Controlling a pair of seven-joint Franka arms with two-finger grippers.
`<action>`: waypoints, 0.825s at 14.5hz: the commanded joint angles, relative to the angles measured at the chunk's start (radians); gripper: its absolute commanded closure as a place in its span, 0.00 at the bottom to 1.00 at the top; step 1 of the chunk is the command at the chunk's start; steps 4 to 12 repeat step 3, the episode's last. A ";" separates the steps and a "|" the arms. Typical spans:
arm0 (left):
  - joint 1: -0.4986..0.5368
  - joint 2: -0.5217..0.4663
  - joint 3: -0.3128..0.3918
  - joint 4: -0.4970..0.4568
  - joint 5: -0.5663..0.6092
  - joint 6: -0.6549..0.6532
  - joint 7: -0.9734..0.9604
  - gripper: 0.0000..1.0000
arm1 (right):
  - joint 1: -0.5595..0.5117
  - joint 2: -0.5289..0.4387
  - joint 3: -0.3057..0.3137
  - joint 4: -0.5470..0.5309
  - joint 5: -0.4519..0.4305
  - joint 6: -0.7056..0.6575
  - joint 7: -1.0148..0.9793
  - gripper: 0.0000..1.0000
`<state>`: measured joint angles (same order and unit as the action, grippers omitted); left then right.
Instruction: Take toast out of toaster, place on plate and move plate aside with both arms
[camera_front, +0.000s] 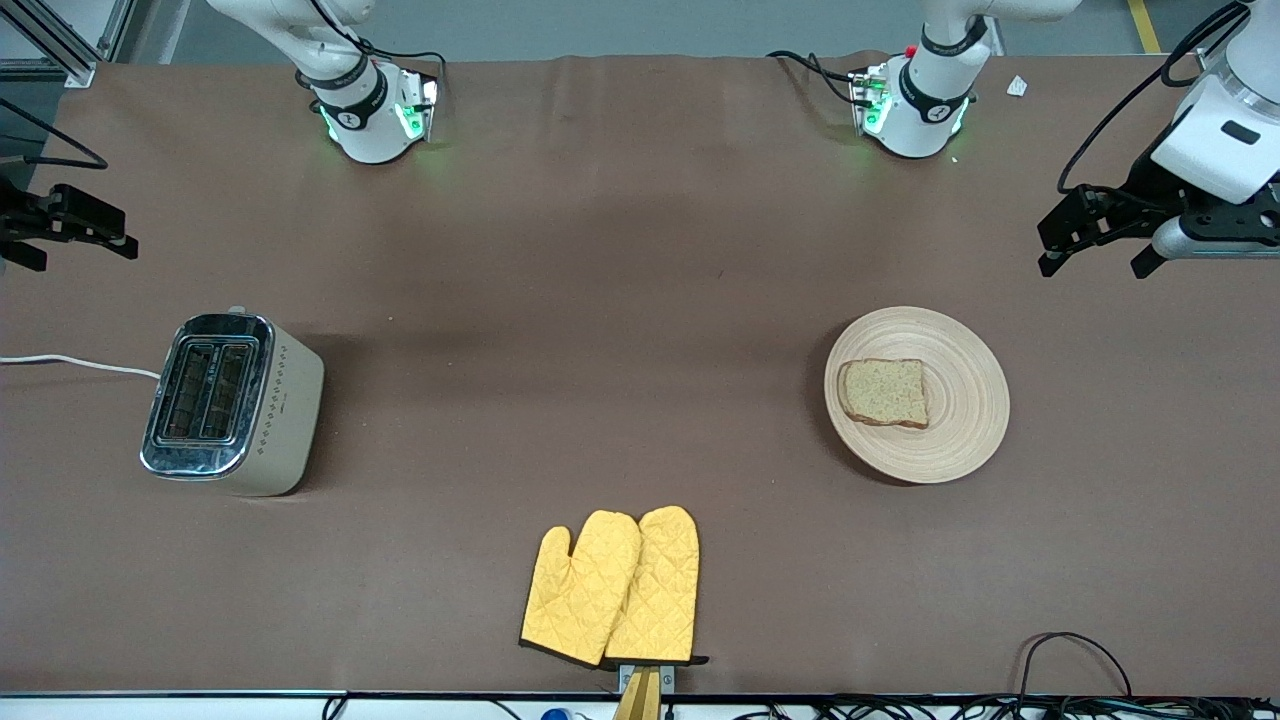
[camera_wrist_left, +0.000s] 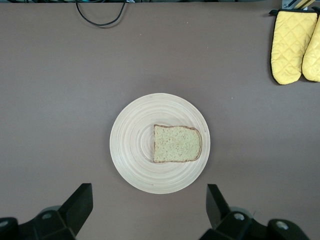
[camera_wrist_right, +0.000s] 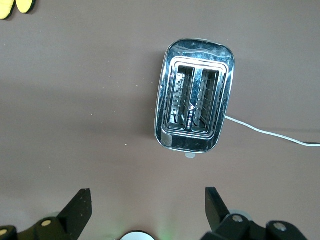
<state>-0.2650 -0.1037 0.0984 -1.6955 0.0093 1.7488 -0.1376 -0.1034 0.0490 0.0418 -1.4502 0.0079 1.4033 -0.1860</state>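
The toast (camera_front: 884, 392) lies on the plate (camera_front: 960, 440) on the counter (camera_front: 600, 300), under the left gripper (camera_wrist_left: 150, 210) whose jaws stand released, while the right gripper (camera_wrist_right: 147, 212) (jaws also released) hangs over the toaster (camera_wrist_right: 195, 115).

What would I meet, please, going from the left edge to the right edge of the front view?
Right tool → toaster → yellow oven mitts → plate carrying the toast → left tool.

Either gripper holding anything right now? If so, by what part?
Nothing held. Left gripper and right gripper both open in the air; toast lies on the plate.
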 joint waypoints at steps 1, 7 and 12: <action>0.001 0.012 -0.002 0.040 0.021 -0.060 0.007 0.00 | 0.002 -0.020 0.001 -0.009 0.011 -0.009 0.003 0.00; 0.001 0.012 -0.002 0.042 0.021 -0.060 0.012 0.00 | 0.002 -0.020 0.001 -0.009 0.011 -0.009 0.003 0.00; 0.001 0.012 -0.002 0.042 0.021 -0.060 0.012 0.00 | 0.002 -0.020 0.001 -0.009 0.011 -0.009 0.003 0.00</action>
